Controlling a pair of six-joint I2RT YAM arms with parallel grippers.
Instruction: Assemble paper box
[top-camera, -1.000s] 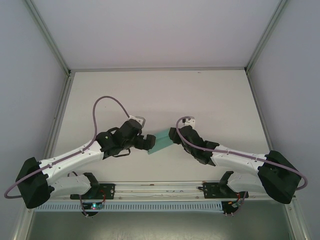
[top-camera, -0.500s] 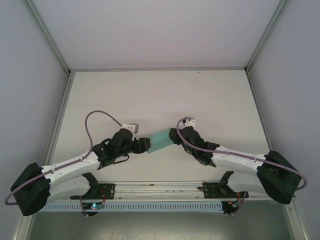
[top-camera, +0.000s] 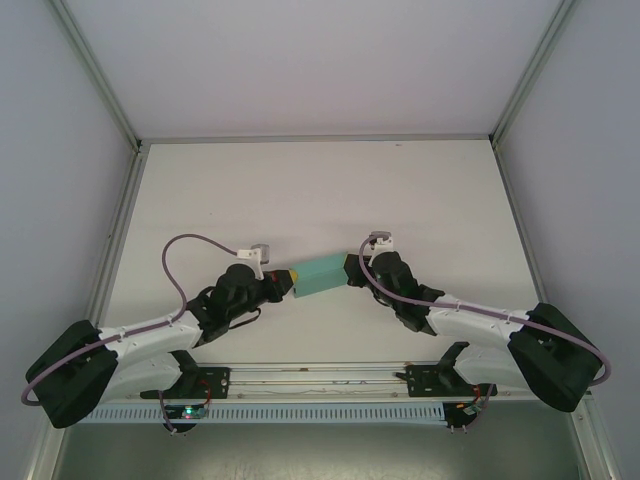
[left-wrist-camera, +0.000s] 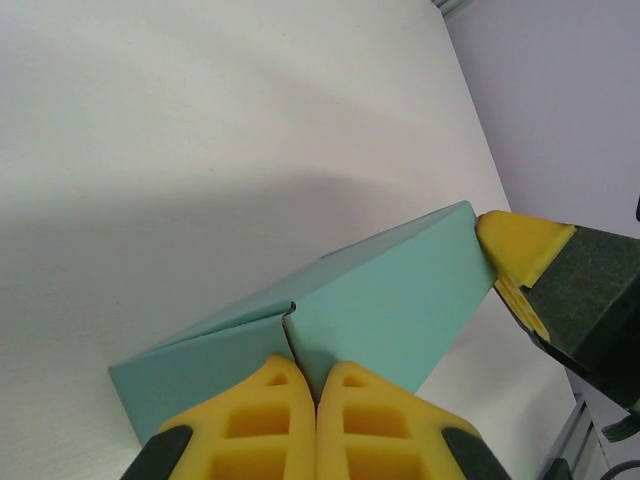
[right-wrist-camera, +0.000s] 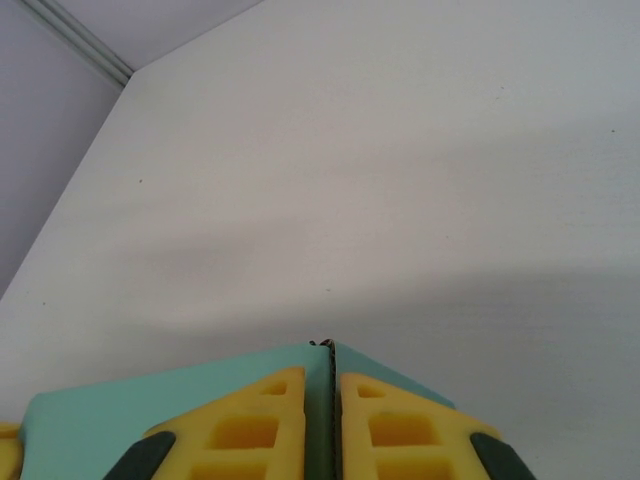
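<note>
A white table sits between pale grey walls.

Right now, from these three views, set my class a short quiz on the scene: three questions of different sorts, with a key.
1. True or false: only the left claw grips the paper box; the right claw is clear of it.
2. Where is the paper box? A) between the two claws, over the table; B) at the table's far edge; C) beside an arm's base.
3. Fill in: the claws' fingertips are coloured ____.
Key: 1 false, both claws are shut on it; 2 A; 3 yellow.
</note>
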